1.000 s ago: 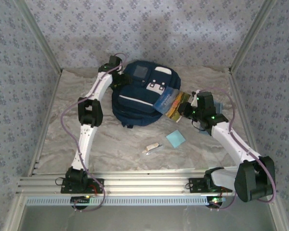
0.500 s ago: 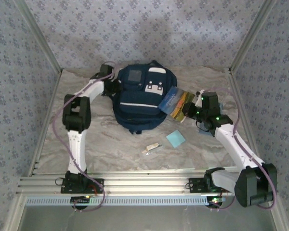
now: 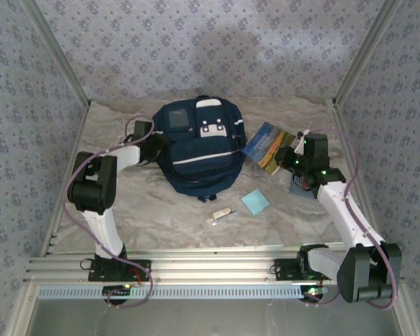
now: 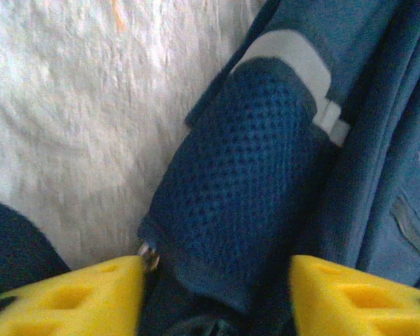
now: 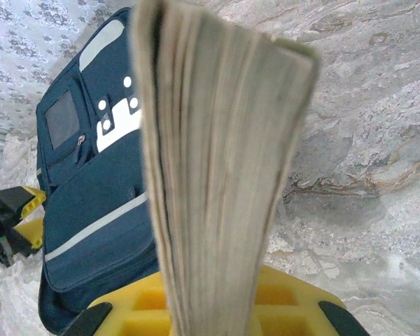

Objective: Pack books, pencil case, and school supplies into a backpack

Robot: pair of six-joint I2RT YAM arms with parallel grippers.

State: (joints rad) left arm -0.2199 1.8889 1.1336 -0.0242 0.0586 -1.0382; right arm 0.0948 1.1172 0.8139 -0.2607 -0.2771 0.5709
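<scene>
The navy backpack lies flat at the table's middle back, its white patches and grey square facing up. At its left side, my left gripper is shut on a padded mesh part of the backpack, and my yellow fingers bracket the fabric. My right gripper is shut on the book and holds it just right of the backpack, off the table. The book's page edges rise out of the right gripper. The light-blue pad and the white stick lie in front. The grey pencil case peeks from under my right arm.
The marble-patterned tabletop is walled by patterned panels with metal posts at the left and right. An aluminium rail runs along the near edge between the arm bases. Bare table lies to the right of the book.
The left arm swung left and nearer, dragging and turning the backpack to the left. The right gripper carried the book right, off the backpack's edge.
</scene>
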